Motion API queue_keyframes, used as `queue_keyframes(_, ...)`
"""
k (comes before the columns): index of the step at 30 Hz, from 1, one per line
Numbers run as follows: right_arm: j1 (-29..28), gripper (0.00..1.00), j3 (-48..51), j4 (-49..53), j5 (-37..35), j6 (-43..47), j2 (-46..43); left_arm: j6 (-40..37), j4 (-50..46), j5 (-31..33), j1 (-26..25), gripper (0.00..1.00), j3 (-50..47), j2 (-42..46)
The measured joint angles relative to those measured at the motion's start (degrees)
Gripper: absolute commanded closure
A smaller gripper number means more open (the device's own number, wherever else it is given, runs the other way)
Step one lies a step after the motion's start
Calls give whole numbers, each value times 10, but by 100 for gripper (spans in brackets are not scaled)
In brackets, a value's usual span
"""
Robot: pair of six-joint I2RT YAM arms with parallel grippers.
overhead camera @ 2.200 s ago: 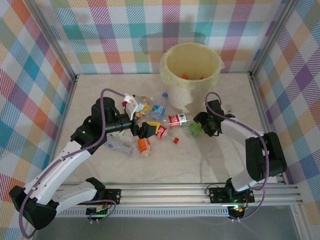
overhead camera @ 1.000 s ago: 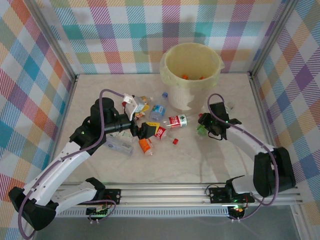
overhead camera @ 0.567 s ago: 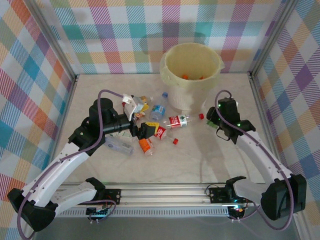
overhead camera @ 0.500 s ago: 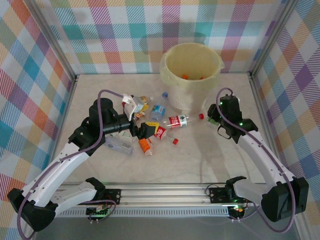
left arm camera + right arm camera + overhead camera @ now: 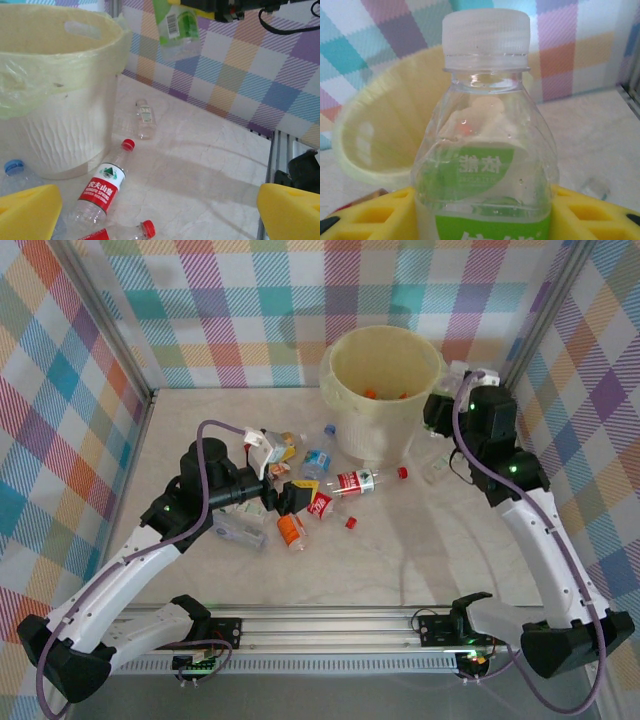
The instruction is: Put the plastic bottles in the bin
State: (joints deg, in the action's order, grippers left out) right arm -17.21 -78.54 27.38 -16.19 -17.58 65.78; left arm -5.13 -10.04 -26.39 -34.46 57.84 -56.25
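Note:
My right gripper (image 5: 440, 406) is raised beside the right rim of the cream bin (image 5: 332, 372), shut on a clear plastic bottle (image 5: 485, 150) with a green label and a white cap. The yellow pads (image 5: 375, 215) squeeze its body, and the bin (image 5: 380, 130) shows behind it. From the left wrist, that bottle (image 5: 176, 27) hangs in the air to the right of the bin (image 5: 55, 120). My left gripper (image 5: 284, 496) stands open, high over several bottles on the table. A red-label bottle (image 5: 100, 190) lies just ahead of it.
Left of the bin lie a red-label bottle (image 5: 352, 481), a blue-cap bottle (image 5: 318, 458) and an orange-label bottle (image 5: 290, 532). A small clear bottle (image 5: 437, 468) lies right of the bin. Red caps (image 5: 403, 472) sit on their bottles. Checked walls enclose the table.
My right arm has lifted the green-label bottle off the table and swung it up and back to the bin's right rim. The left arm has barely moved.

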Motion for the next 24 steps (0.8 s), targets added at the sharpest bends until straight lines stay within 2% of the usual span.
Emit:
queue_keyframes(8, 0, 44, -125, 0, 49, 23, 97, 42, 61, 53, 0, 0, -40, 18)
queue_keyframes(17, -5, 45, -306, 23, 102, 39, 262, 71, 93, 125, 0, 0, -56, 33)
queue_keyframes(24, -16, 46, -412, 78, 132, 55, 378, 82, 97, 144, 0, 0, -56, 33)
